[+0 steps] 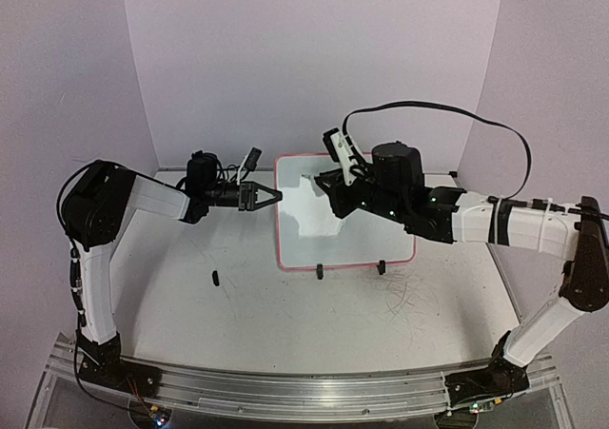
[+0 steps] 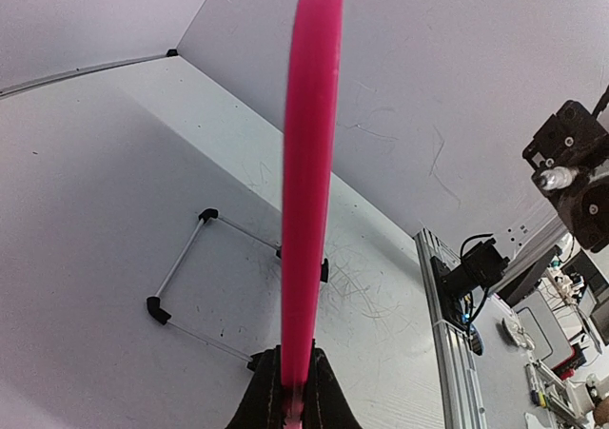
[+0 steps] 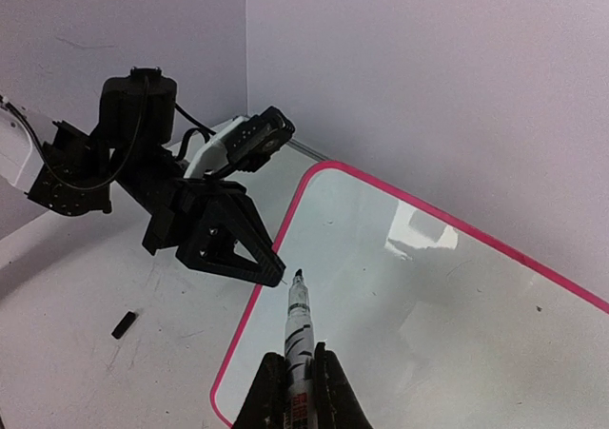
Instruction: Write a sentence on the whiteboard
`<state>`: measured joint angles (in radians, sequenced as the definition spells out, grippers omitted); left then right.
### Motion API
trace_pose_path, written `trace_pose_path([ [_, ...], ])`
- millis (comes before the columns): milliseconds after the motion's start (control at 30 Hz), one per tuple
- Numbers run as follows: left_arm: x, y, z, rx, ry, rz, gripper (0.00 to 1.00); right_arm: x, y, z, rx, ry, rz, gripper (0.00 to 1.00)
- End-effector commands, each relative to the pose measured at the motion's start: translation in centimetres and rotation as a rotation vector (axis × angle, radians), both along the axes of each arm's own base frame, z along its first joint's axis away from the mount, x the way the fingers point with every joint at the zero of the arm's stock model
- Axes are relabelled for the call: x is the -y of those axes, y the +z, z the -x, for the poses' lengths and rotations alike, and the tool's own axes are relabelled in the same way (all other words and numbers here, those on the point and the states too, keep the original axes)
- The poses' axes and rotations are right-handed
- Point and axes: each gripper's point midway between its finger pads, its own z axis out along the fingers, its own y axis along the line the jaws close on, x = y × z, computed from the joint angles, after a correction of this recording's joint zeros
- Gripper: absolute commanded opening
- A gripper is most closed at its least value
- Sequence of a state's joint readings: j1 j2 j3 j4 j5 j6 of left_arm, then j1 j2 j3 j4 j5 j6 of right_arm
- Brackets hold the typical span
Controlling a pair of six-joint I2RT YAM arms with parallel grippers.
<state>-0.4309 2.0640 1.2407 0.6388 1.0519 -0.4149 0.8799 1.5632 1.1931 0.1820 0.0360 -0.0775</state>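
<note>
Over whiteboard [image 3: 428, 296], marker [image 3: 300, 320] in right jaws

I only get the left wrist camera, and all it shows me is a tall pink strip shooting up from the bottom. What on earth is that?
Observer: That is the frame of the whiteboard, seen edge-on. The top camera shows most of its white face, with the left hand pinching its left edge.
Operator: So what is supposed to write on it?
Observer: The right wrist camera shows the right hand gripping a marker, its dark tip pointing at the board close to that pinched edge. I cannot tell whether the tip touches.
</note>
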Motion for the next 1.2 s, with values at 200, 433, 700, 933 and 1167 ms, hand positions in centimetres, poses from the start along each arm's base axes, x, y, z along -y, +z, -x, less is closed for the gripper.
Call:
trace_pose_path([
  [200,0.1,2.5,0.7,0.046,-0.012,0.024,0.0,-0.6,1.9,-1.5,0.084,-0.057,-0.059,0.0],
  [433,0.2,2.8,0.9,0.054,-0.01,0.026,0.0,-1.7,1.7,-1.4,0.1,-0.051,-0.053,0.0],
  [700,0.4,2.9,1.2,0.066,-0.004,0.023,0.0,-2.6,1.1,-2.7,0.093,-0.082,-0.047,0.0],
  [933,0.5,3.2,1.4,0.077,0.002,0.023,0.0,-2.9,0.8,-3.6,0.097,-0.107,-0.038,0.0],
  [1167,0.6,3.5,1.5,0.084,-0.001,0.026,0.0,-3.4,0.0,-4.3,0.093,-0.125,-0.023,0.0],
])
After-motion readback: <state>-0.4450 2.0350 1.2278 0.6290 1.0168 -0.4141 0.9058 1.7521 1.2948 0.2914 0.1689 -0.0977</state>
